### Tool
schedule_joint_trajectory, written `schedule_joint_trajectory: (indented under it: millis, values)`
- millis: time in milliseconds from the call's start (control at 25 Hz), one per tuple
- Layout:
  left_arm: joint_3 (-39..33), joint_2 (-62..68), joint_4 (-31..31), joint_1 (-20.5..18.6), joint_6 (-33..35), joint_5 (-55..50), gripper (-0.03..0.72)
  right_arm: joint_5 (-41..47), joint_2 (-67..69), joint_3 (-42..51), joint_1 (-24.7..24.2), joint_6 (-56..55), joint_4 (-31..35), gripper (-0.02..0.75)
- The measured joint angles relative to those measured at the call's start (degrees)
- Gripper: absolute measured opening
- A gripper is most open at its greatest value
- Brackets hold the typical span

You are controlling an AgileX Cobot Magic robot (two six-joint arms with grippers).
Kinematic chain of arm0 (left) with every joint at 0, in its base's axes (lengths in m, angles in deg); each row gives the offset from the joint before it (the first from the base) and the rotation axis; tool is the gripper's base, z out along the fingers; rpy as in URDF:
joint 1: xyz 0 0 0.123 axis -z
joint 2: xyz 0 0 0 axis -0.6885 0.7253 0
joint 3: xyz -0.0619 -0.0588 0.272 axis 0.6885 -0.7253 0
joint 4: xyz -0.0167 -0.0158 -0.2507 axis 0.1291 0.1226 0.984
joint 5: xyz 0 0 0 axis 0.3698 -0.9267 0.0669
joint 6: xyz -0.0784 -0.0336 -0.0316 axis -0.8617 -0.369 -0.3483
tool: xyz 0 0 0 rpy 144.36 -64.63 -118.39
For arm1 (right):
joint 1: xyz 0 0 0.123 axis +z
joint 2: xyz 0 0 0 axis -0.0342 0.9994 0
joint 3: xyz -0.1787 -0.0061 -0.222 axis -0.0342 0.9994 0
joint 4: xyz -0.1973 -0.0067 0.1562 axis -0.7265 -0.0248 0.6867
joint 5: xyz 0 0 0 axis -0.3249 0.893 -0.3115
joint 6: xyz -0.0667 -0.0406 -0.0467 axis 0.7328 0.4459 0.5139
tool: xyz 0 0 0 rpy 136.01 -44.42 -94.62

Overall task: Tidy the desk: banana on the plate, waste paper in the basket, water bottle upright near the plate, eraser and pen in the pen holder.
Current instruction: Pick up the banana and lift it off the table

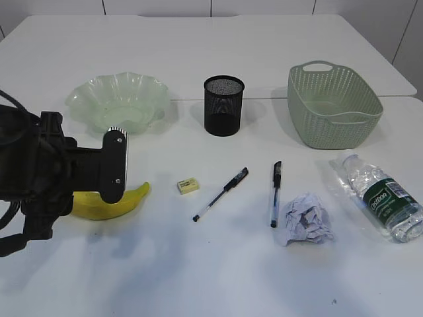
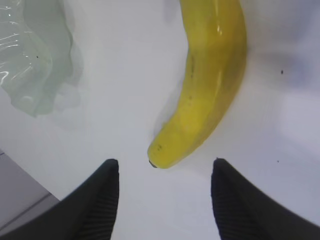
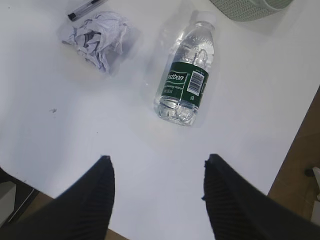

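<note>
I am bringing the wide-open, empty left end effector (image 2: 164, 172) down over the curved yellow banana (image 2: 207, 95) lying near-left on the white worktop (image 1: 218, 264), aiming to straddle its tip.

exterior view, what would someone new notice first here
The bulky black left arm fills the near left edge, partly covering a yellow banana lying on the white table; its open gripper hovers just off the banana's tip. Further right, a crumpled paper ball and a water bottle on its side lie in front of the green basket. A black mesh pen holder stands at centre back, empty as far as can be seen.
</note>
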Motion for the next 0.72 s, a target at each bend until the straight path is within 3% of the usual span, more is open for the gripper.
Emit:
schedule_joint_trajectory:
  millis: [280, 560, 720]
  values:
    - [0.0, 0.0, 2.6, 0.0, 0.3, 1.0, 0.412, 0.0, 0.0, 0.0, 0.0, 0.0, 0.0, 0.430]
    - [0.0, 0.0, 10.0, 0.0, 2.8, 5.2, 0.412, 0.0, 0.0, 0.0, 0.0, 0.0, 0.0, 0.430]
    - [0.0, 0.0, 10.2, 0.0, 3.0, 5.6, 0.412, 0.0, 0.0, 0.0, 0.0, 0.0, 0.0, 0.430]
